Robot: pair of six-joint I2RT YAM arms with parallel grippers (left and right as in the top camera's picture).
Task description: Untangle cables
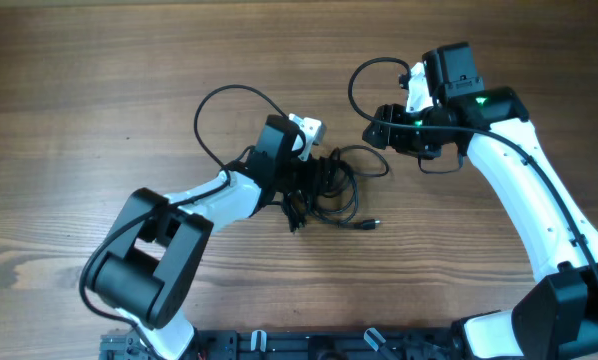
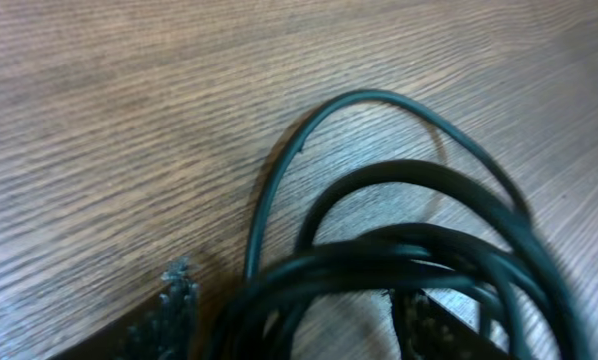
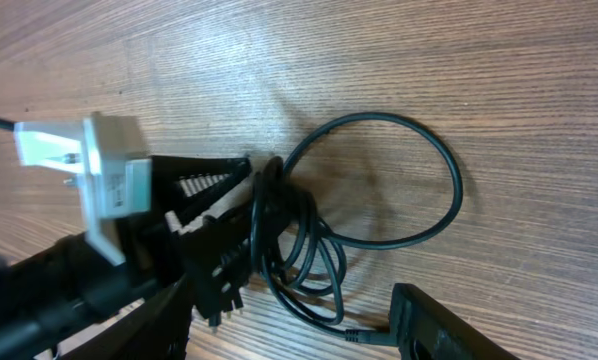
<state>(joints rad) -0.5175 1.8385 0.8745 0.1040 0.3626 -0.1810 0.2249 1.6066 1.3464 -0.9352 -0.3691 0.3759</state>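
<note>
On the table [image 1: 79, 80], the cables [image 1: 339, 190] are lying fully tangled; the left gripper [image 1: 314, 177] is straddling them, grip unclear, the right gripper [image 1: 381, 128] hanging open alongside.

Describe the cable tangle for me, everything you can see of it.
The cables are thin, glossy black cords, bunched in a loose knot of overlapping loops flat on the wooden table. One wider loop sticks out, and a small plug end trails free. The left gripper straddles the bunch; whether it pinches is unclear.
</note>
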